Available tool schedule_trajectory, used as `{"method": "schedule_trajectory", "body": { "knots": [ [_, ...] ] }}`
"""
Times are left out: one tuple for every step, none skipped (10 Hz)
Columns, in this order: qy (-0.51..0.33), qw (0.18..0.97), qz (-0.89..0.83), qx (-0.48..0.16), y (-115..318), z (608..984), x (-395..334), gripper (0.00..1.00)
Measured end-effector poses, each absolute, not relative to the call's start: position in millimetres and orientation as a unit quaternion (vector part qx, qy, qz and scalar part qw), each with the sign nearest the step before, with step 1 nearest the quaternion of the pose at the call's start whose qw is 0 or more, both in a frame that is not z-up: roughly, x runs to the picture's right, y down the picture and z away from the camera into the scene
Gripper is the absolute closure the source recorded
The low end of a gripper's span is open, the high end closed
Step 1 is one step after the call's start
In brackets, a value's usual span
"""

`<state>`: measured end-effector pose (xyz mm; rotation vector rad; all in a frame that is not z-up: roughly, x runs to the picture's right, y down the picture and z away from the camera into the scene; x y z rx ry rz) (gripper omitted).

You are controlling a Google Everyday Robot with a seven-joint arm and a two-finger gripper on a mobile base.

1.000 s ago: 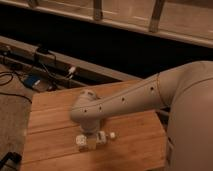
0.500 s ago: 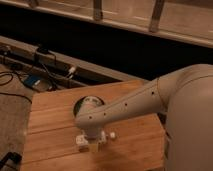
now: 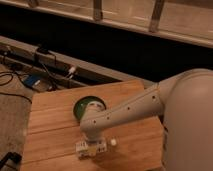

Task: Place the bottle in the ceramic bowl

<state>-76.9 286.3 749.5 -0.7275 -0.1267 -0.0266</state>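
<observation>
The dark green ceramic bowl (image 3: 87, 106) sits on the wooden table (image 3: 50, 125), near its back middle; its front right part is hidden by my arm. The pale bottle (image 3: 91, 148) lies on the table just in front of the bowl, with its small white cap (image 3: 114, 142) pointing right. My gripper (image 3: 91, 145) points down from the wrist and sits right over the middle of the bottle, hiding part of it. The bottle looks to be resting at table level, outside the bowl.
My white arm (image 3: 145, 107) reaches in from the right over the table's right half. Cables and a blue item (image 3: 31, 80) lie on the floor to the left. A dark ledge (image 3: 100, 75) runs behind the table.
The wrist has moved down, so more of the bowl shows. The gripper has come down closer to the table.
</observation>
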Motion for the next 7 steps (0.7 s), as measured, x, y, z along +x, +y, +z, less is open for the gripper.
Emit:
{"method": "schedule_trajectory", "body": {
  "knots": [
    [-0.068,0.931,-0.015,-0.359,290.3,756.1,-82.3,0.35],
    [-0.074,0.929,-0.017,-0.362,293.0,759.2,-87.3,0.37],
    [-0.077,0.927,-0.018,-0.366,297.7,762.4,-89.8,0.46],
    [-0.079,0.926,-0.018,-0.368,302.1,763.6,-91.2,0.57],
    [-0.077,0.928,-0.016,-0.365,304.1,762.9,-92.1,0.66],
    [-0.076,0.928,-0.015,-0.364,304.7,761.5,-92.4,0.74],
    [-0.077,0.928,-0.015,-0.364,304.2,761.4,-92.7,0.81]
  ]
}}
